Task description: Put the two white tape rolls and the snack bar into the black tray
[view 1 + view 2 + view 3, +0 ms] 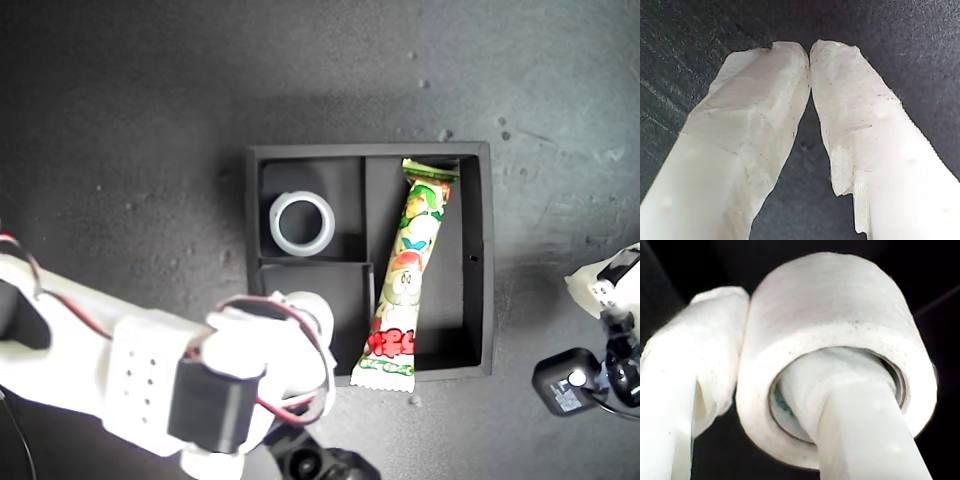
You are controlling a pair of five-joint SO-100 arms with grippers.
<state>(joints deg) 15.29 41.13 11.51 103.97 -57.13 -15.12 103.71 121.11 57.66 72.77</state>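
Our second gripper pinches the second tape roll through its wall, one finger inside the core, one outside. It hangs over the black tray, near the empty small compartment. Advice: lower straight and level, release only once the roll clears the divider. First tape roll sits in the other small compartment; snack bar fills the long one. Our first gripper is closed on nothing above the bare surface.
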